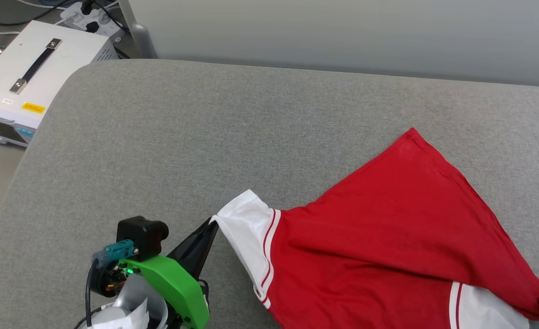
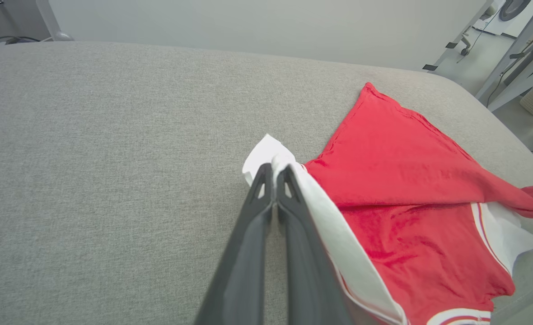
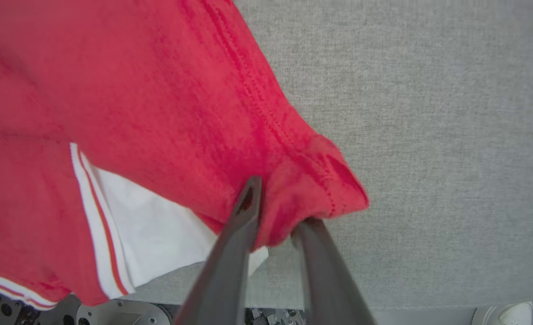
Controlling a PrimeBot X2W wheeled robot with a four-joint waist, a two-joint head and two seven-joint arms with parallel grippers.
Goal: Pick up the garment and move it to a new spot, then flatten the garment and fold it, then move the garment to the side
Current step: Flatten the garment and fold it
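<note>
At the far left, a white box with a black handle (image 1: 35, 68) is sitting on the floor beside the grey padded counter (image 1: 160, 137), well apart from the work.

The left gripper (image 1: 211, 225) is reaching in from the lower left. Its fingers are pressing together on the tip of the garment's white sleeve, which is stretching towards them in a point. This is only a small bite at the very edge of the cloth. If the arms are drawing apart to flatten the shirt, that corner is likely the first thing to slip free.

The garment (image 1: 388, 228) is lying on the right half of the counter, plain red side up. One corner is pointing away from the robot, and the red body is folding over the other white sleeve. In the right wrist view its near edge is hanging past the counter's rim, so any slack there is risking a slide off the front.

At the far right, the right gripper (image 3: 279, 205) is pinching a bunched wad of the red hem, its jaws standing slightly apart around the cloth. The hold is looking loose. If it is giving way while the left side is pulling, the shirt is apt to drop twisted, trapping the folded-under sleeve and a diagonal crease.
</note>
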